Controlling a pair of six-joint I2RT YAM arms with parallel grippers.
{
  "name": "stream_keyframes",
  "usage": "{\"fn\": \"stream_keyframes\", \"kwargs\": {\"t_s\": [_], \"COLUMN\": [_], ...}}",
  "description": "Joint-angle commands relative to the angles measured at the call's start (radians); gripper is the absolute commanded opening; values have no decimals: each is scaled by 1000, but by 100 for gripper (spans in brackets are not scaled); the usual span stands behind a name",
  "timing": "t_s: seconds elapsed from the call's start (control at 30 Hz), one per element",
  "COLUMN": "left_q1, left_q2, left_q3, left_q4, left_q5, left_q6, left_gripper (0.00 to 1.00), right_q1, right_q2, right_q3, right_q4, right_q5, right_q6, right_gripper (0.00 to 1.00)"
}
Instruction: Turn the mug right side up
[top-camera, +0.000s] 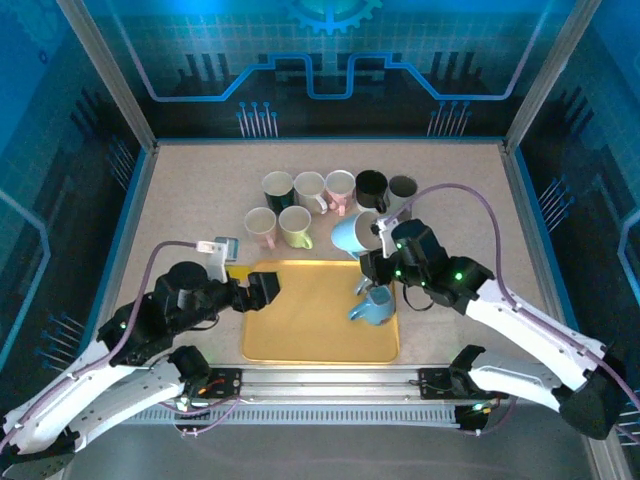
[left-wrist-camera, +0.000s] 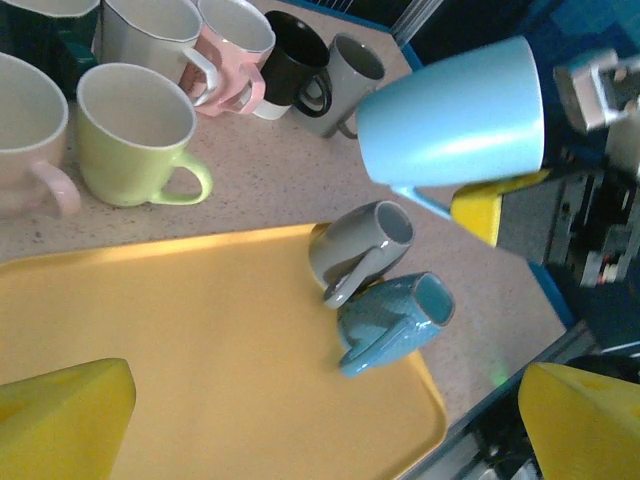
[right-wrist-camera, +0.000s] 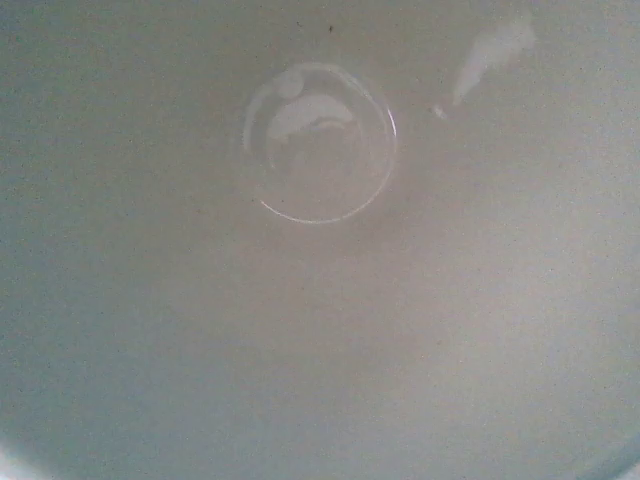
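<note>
One pale blue mug (top-camera: 352, 235) is held in the air by the right gripper (top-camera: 384, 238).
Top view: the right jaws are pinched on the mug near its mouth, and it hangs on its side just past the far right corner of the yellow tray (top-camera: 300, 325). The left gripper (top-camera: 258, 285) hovers over the tray's left edge, spread wide and holding nothing. Seven mugs (top-camera: 309, 188) stand upright beyond the tray. Left wrist view: the blue mug is tilted with its mouth toward the right gripper, above a grey mug (left-wrist-camera: 360, 245) and a teal mug (left-wrist-camera: 395, 320) that lie touching on their sides at the tray's edge. Right wrist view: the mug's pale inside, with a ring at its bottom.
</note>
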Motion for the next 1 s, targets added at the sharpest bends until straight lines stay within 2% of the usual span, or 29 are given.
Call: {"fn": "stream_keyframes", "kwargs": {"t_s": [0.0, 0.13, 0.4, 0.73, 0.97], "left_q1": [0, 0, -1, -1, 2], "left_q2": [-1, -17, -60, -141, -146], "left_q3": [45, 19, 1, -41, -50], "left_q4": [-106, -126, -161, -112, -95], "left_q5": [2, -2, 21, 11, 35], "left_q6": [120, 158, 162, 173, 178], "left_gripper": [99, 99, 99, 99, 99], "right_q1": [24, 91, 110, 56, 34], "right_q2": [48, 126, 297, 573, 693], "right_q3": [132, 221, 308, 398, 425], "right_q4": [-104, -226, -270, -198, -163], "right_q5": [94, 225, 305, 247, 210], "right_q6": [-74, -102, -89, -124, -110], "right_gripper": [0, 0, 0, 0, 0]}}
